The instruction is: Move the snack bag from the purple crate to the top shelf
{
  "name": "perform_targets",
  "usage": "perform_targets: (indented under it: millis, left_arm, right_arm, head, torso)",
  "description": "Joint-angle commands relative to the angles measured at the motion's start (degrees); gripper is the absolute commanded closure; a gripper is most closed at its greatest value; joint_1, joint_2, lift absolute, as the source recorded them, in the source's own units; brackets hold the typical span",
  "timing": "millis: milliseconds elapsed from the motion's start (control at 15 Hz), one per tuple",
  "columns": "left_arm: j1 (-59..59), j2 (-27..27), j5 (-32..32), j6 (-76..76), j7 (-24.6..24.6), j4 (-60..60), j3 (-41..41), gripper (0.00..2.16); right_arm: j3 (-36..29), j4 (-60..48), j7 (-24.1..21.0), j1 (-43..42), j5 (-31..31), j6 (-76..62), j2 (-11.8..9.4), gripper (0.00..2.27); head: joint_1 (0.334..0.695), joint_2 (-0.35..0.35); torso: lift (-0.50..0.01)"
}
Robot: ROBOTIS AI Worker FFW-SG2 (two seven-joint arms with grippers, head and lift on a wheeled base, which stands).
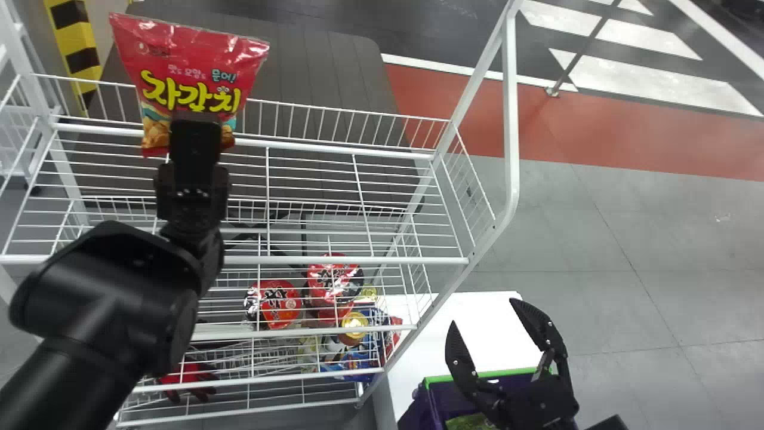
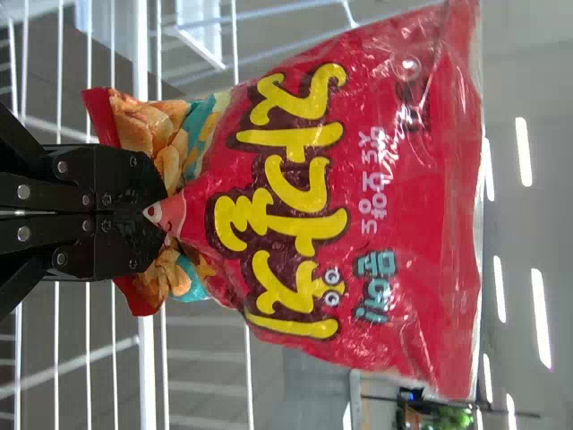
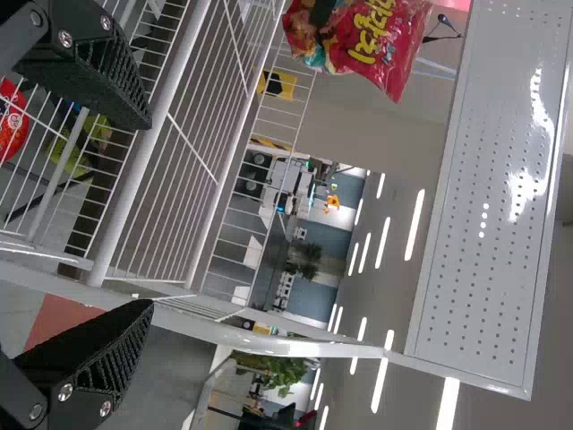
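Note:
In the head view my left gripper (image 1: 196, 134) is over the rack's top shelf (image 1: 310, 179), shut on the lower end of the red snack bag (image 1: 191, 71), which stands upright above the back rail. The left wrist view shows the left gripper (image 2: 161, 213) pinching the snack bag (image 2: 331, 197) at its bottom edge. My right gripper (image 1: 486, 322) is parked open over the purple crate (image 1: 439, 397), fingers spread with nothing between them. The right wrist view also has the right gripper (image 3: 148, 215) open and, farther off, the snack bag (image 3: 380, 40).
Lower shelves hold red noodle cups (image 1: 280, 303) and other packets; red gloves (image 1: 188, 379) lie near the bottom left. A white table (image 1: 477, 322) stands right of the rack. The rack's side frame (image 1: 510, 119) rises between the arms. A green packet (image 1: 471, 421) lies in the crate.

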Motion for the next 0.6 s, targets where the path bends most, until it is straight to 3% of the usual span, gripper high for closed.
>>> perform_targets:
  millis: [0, 533]
  left_arm:
    - [0.4, -0.2, 0.0, -0.1, -0.5, -0.7, 3.8, 1.26]
    - [2.3, 3.1, -2.3, -2.9, -3.0, -0.4, 8.5, 1.26]
  right_arm:
    - [0.2, -0.7, 0.0, 0.1, 0.1, 0.5, 0.7, 0.12]
    - [0.8, -6.2, 0.1, 2.8, -3.4, 7.5, 0.7, 0.12]
  head:
    - [0.695, -0.284]
    - [0.695, -0.189]
  torso:
    - [0.000]
    - [0.000]
